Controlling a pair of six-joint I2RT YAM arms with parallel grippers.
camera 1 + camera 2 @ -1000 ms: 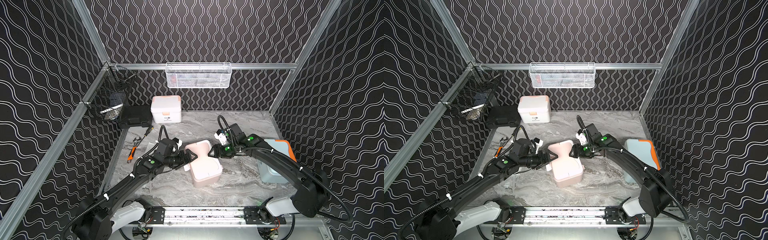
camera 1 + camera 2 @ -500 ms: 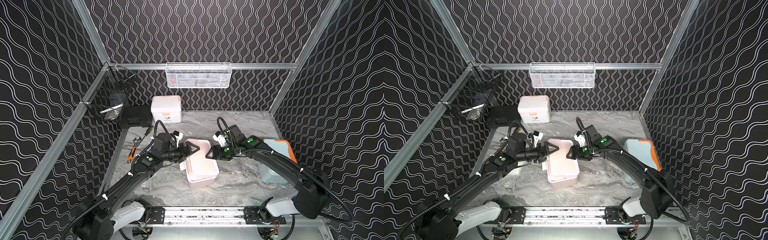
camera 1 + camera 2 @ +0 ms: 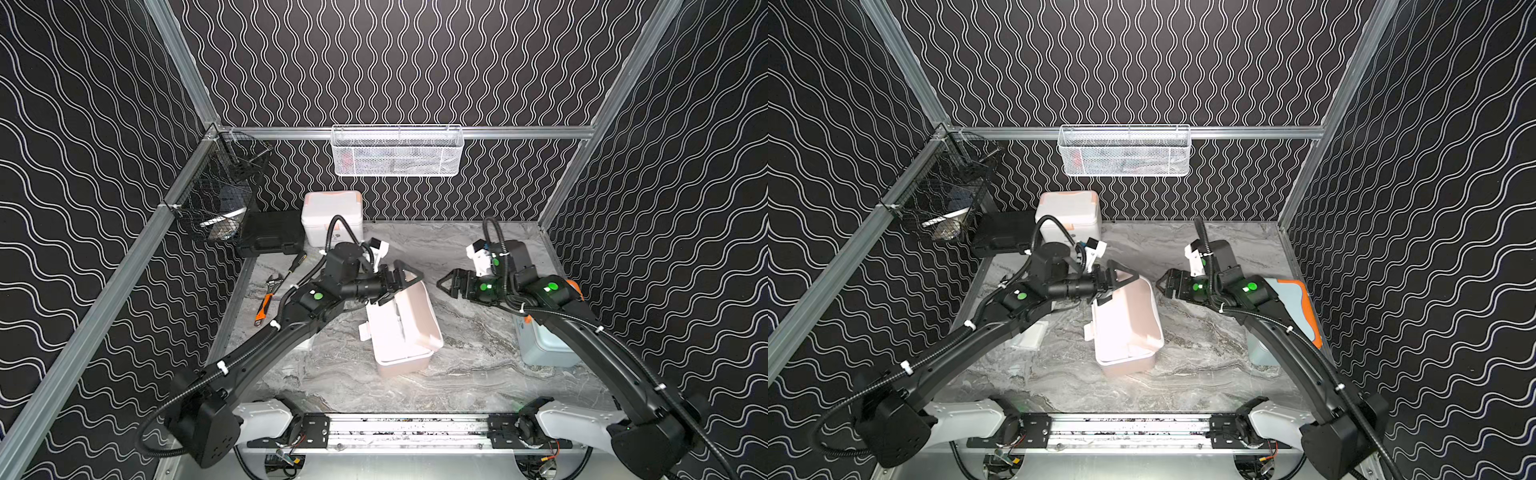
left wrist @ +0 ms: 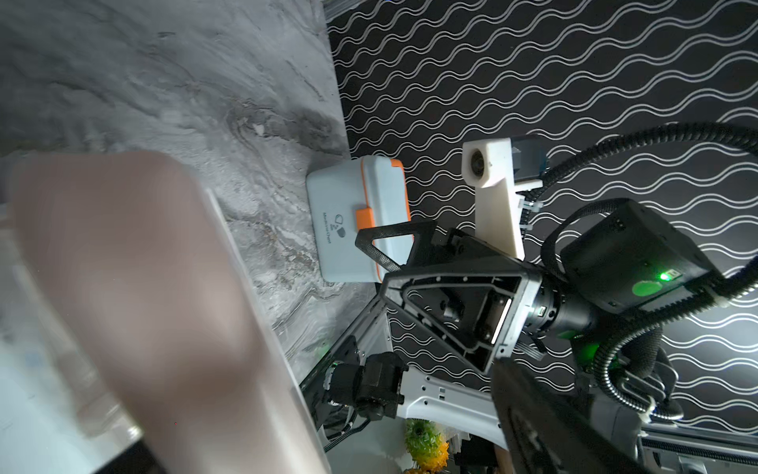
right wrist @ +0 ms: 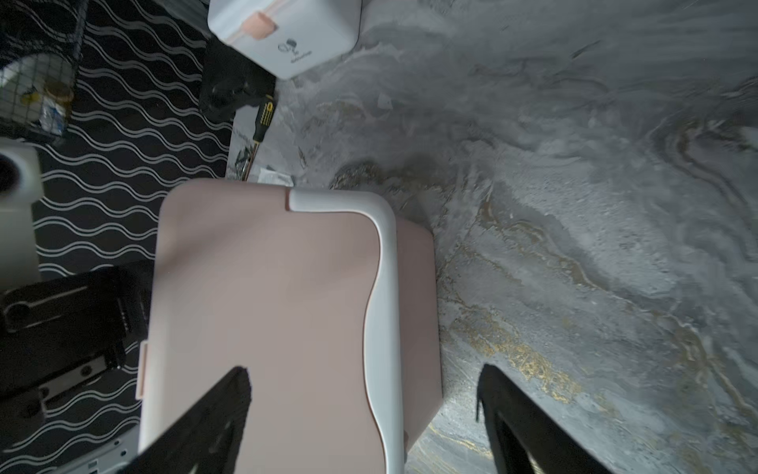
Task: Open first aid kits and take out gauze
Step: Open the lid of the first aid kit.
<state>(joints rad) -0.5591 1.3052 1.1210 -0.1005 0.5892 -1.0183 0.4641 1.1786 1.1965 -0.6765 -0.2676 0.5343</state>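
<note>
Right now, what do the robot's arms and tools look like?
The left arm and right arm are black with white bases, green dot markings and ribbed black cables held by white ties. The left tool and right tool are black triangular frames.

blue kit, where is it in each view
Top view: blue kit at right, partly under right arm.
Top view: same place.
Left wrist: against the wall, beyond pink kit.
Right wrist: not in it.
Shared landmark: pink kit, in all four.
</note>
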